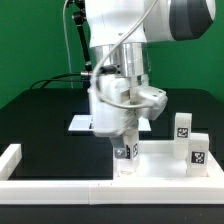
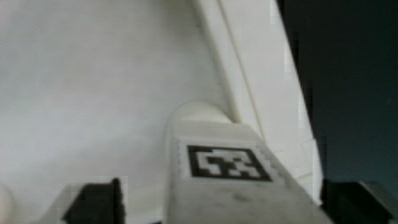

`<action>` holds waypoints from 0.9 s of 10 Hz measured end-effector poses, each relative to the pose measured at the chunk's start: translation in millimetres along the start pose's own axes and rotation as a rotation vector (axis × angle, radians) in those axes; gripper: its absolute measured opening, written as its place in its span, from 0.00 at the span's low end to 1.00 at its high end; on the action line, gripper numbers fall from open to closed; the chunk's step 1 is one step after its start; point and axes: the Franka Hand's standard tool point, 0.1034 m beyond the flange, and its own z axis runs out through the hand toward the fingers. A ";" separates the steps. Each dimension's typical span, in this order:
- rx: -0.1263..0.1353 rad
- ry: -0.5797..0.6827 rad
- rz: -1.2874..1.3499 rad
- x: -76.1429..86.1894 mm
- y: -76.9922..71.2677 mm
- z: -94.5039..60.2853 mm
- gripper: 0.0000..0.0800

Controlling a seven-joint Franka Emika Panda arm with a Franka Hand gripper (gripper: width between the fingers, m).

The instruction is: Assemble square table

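The white square tabletop slab (image 1: 158, 160) lies flat near the front rail. My gripper (image 1: 125, 150) stands over the slab's corner on the exterior view's left, opening around a white tagged leg (image 1: 124, 153) standing upright with its lower end at the slab. In the wrist view the leg (image 2: 228, 150) is in the space between my two dark fingers (image 2: 98, 202), tag facing the camera, with the slab's surface (image 2: 89, 80) behind it. Two more tagged legs (image 1: 183, 125) (image 1: 196, 148) stand on the exterior view's right, apart from the gripper.
The long white border rail (image 1: 90, 186) runs along the front and turns up at the exterior view's left (image 1: 12, 157). The marker board (image 1: 82, 125) lies flat behind the arm. Black cables hang at the back left. The table is black.
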 end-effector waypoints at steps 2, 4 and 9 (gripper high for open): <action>0.015 0.001 -0.369 2.0 -1.1 -2.9 0.80; 0.012 0.005 -0.460 2.7 -0.8 -2.4 0.81; -0.006 0.033 -0.925 -1.5 -7.9 -5.2 0.81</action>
